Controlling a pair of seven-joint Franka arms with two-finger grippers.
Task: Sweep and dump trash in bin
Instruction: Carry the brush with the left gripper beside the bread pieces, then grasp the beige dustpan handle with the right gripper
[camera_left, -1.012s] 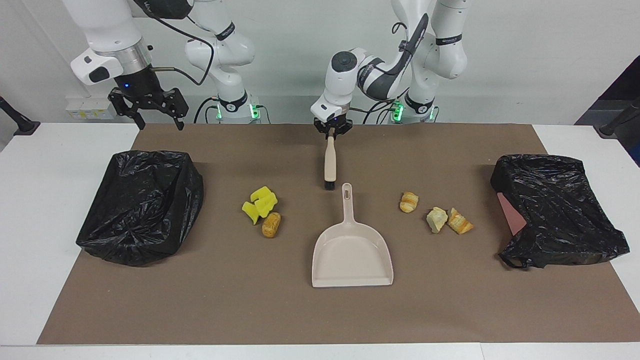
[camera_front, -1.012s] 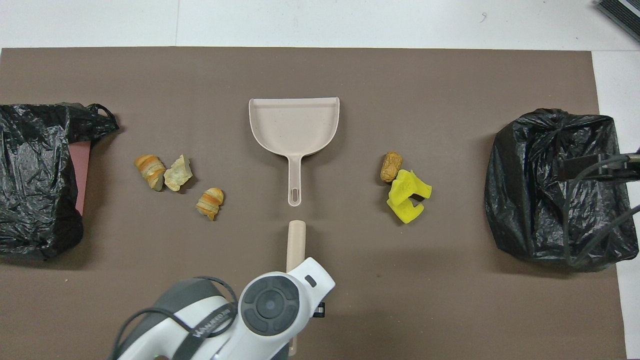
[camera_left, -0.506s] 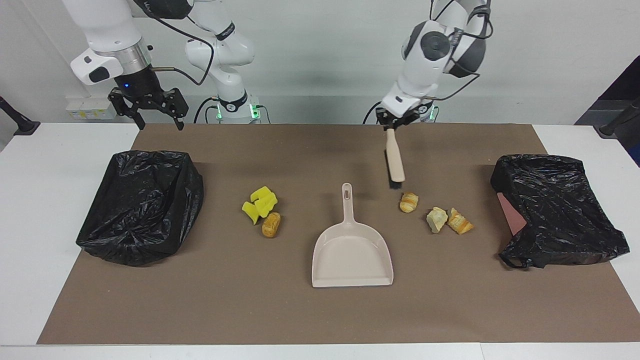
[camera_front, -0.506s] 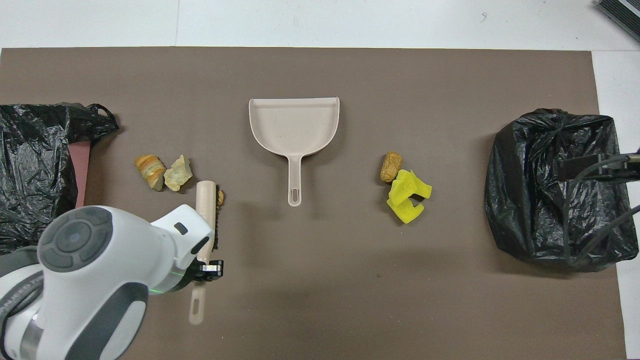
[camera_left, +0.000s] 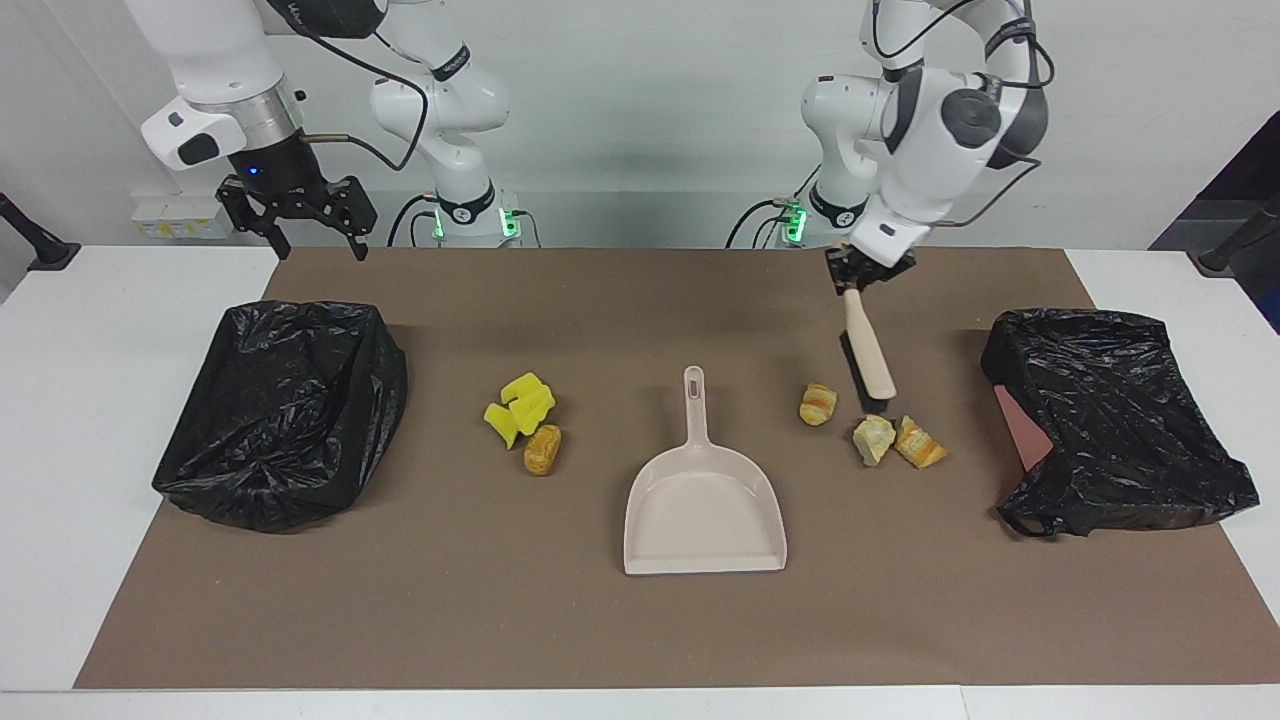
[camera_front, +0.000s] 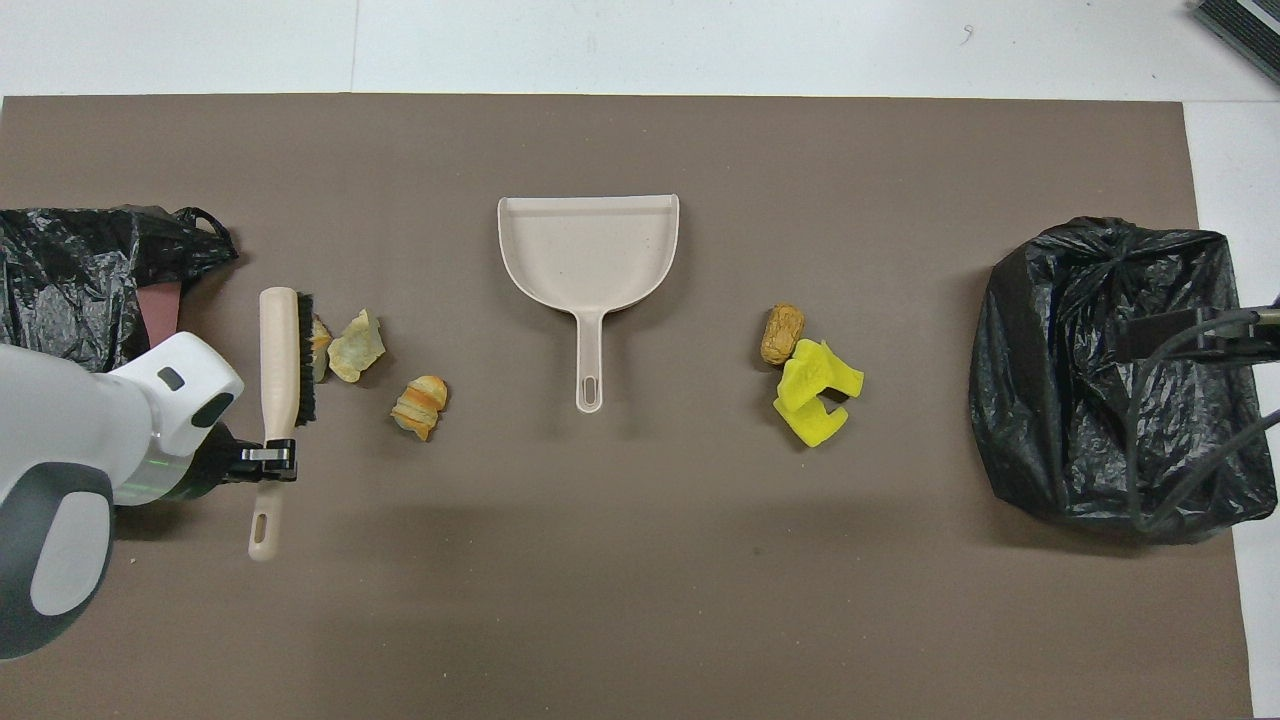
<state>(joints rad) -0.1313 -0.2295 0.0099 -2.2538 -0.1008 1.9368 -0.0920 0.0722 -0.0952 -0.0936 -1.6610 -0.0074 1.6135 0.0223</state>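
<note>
Moved: the left gripper has carried the brush toward the left arm's end of the table; half a second ago its bristles stood beside the lone bread chunk, now they stand by the pair of bread chunks.
Left gripper: fingers clamped on the brush handle, part way up it, bristle end slanting down toward the mat.
Right gripper: fingers apart, holding nothing, waiting over the edge of the mat by the bin bag at the right arm's end.
Trash, left arm's end: three bread chunks between the dustpan and the second bin bag.
Trash, right arm's end: yellow sponge pieces touching a brown roll, between the dustpan and the first bin bag.
Dustpan: flat on the mat, untouched, handle pointing toward the robots, open mouth away from them.
Step in hand: judged to be setting the bristles on the bag side of the pair.
Doing it well: lower the bristles fully onto the mat before pulling, then draw slowly toward the dustpan, gathering the lone chunk on the way; the chunks look light and may roll off the ends of the brush head.
</note>
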